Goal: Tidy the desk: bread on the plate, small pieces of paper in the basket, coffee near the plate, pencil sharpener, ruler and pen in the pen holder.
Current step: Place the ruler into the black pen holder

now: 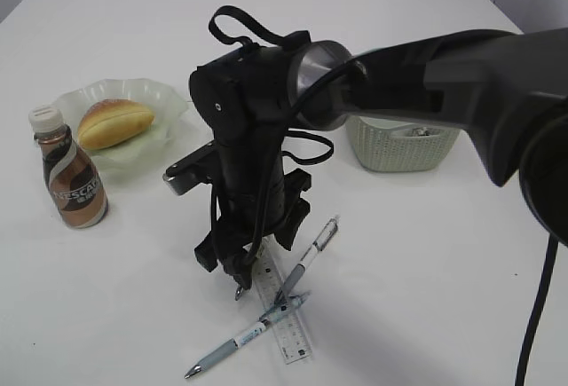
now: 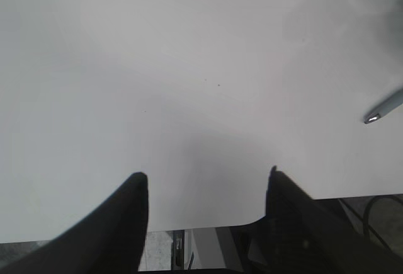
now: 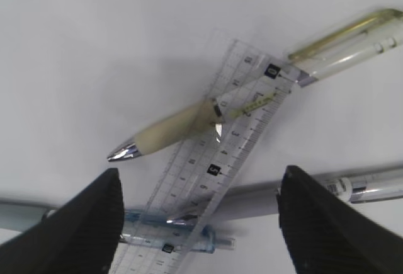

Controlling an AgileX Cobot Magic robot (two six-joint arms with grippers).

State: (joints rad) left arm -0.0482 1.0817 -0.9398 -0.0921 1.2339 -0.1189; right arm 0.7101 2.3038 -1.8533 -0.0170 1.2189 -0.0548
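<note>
Right wrist view: the right gripper (image 3: 198, 208) is being held open and empty directly over the ruler (image 3: 220, 160), evidently for straddling it, while three pens (image 3: 189, 126) are crossing that ruler, likely complicating a clean pinch for the holder.

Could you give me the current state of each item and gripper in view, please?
bread: on the plate.
coffee: upright, capped, beside the plate.
basket: upright, something small inside.
ruler: flat on the desk, three pens crossing it.
right gripper: open, empty, over the ruler.
left gripper: open, empty, over bare desk.
</note>
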